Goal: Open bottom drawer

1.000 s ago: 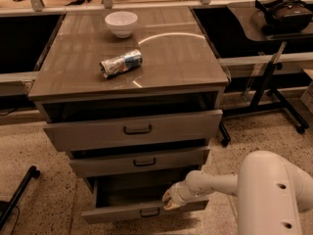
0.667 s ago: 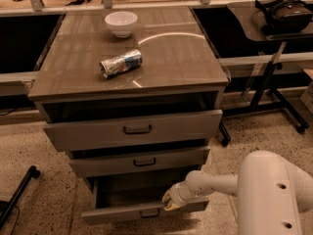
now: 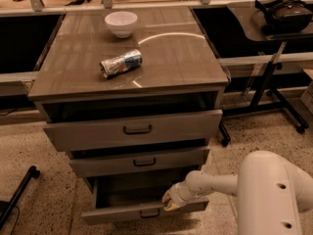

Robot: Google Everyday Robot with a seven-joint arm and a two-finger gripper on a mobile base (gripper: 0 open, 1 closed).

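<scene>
Camera view shows me the bottom drawer [image 3: 112, 215] pulled partly out at the foot of the cabinet [image 3: 171, 58], its inside too dark to read. Just right of its pull [image 3: 150, 213], the gripper [image 3: 170, 202] sits at the front's upper edge; spread or pinching, I cannot tell.

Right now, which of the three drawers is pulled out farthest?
The bottom drawer: its inner floor shows behind the front, while the middle drawer and top drawer are open less. The gripper sits at its front's upper edge.

Bottom drawer [image 3: 117, 211] — open, hand [image 3: 169, 202] at its front
</scene>
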